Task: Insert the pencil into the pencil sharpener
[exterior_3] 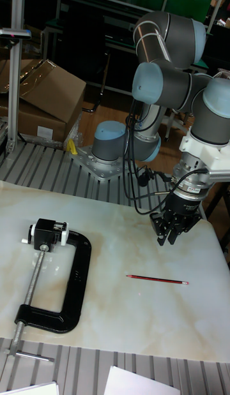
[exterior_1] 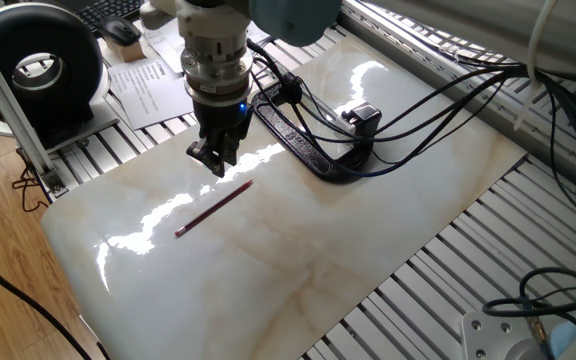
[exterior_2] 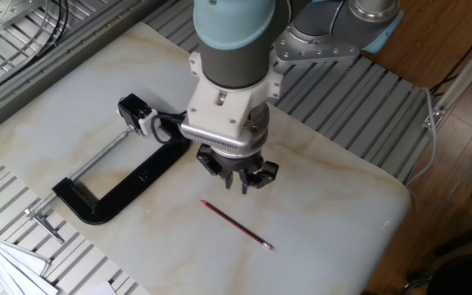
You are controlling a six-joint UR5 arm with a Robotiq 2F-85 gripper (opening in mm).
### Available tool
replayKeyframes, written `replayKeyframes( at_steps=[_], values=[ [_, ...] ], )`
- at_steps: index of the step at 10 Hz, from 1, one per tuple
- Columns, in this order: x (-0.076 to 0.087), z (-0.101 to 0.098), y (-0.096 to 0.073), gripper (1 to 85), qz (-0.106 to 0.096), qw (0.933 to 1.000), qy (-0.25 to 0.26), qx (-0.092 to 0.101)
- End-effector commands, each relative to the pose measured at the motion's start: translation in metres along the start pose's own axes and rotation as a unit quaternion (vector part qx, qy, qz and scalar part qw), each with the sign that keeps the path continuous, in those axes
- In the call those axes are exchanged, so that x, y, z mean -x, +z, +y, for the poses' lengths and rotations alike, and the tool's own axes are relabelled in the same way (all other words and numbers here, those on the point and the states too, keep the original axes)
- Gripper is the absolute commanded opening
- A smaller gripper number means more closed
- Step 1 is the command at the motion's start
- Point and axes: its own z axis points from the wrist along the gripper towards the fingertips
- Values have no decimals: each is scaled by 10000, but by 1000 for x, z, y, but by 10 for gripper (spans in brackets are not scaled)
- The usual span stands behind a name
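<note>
The dark-red pencil (exterior_1: 214, 209) (exterior_2: 238, 224) (exterior_3: 156, 280) lies flat on the marble table top (exterior_1: 298, 260), untouched. My gripper (exterior_1: 215, 163) (exterior_2: 244, 182) (exterior_3: 167, 237) hovers well above the table beside the pencil's end nearer the clamp. Its fingers point down, a little apart, with nothing between them. The pencil sharpener (exterior_1: 362, 116) (exterior_2: 134, 111) (exterior_3: 48, 233), a small black block with a white face, sits in the mouth of the large black C-clamp (exterior_1: 303, 150) (exterior_2: 129, 184) (exterior_3: 73, 286), well away from the gripper.
Black cables (exterior_1: 418, 110) trail from the arm across the back of the table over the clamp. Off the marble lie papers (exterior_1: 148, 80), a round black device (exterior_1: 38, 65) and a keyboard (exterior_1: 108, 12). Aluminium slats (exterior_1: 488, 240) surround the slab.
</note>
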Motion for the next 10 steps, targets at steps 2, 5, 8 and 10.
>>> replayKeyframes(
  at_steps=[2,5,8,10],
  values=[
    [0,1,-1,360,4,9992,-387,46],
    [23,12,22,373,-103,9993,-364,4],
    [14,11,24,390,116,9973,-731,1],
    [18,-4,24,423,79,9886,-1476,-290]
  ],
)
